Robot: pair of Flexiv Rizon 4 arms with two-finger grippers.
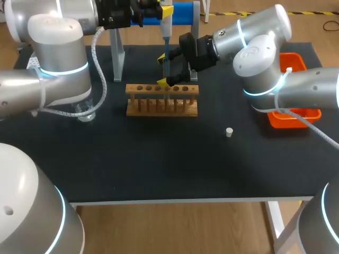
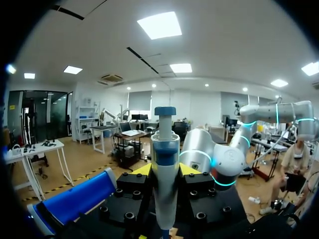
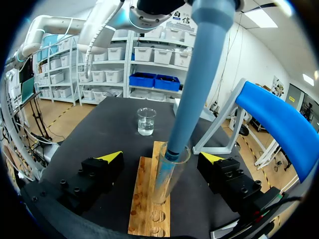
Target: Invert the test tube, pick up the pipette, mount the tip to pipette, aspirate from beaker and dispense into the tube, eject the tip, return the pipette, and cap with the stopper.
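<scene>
So the left gripper is clamped on the pipette, one yellow-tipped finger on each side of the body. It holds the pipette upright, high over the wooden rack in the middle of the black table. The blue tip on the pipette's lower end points straight down, and its narrow end sits right in the mouth of the test tube. The tube stands upright in one of the rack's holes.

The right gripper is down at rack level with its fingers spread wide. The tube is between them, but neither finger touches the glass (there's a clear gap on both sides in the right wrist view).

The beaker sits on the table beyond the rack, near the left arm's side. In the head view it's half hidden behind that arm. The small white stopper lies by itself on the mat, well apart from the rack and towards the right arm. The orange tray is at the table's right edge, partly under the right arm. The blue pipette stand is at the back of the table.

There's a bit of dark print on the left arm's wrist, but I can't make it out properly.
</scene>
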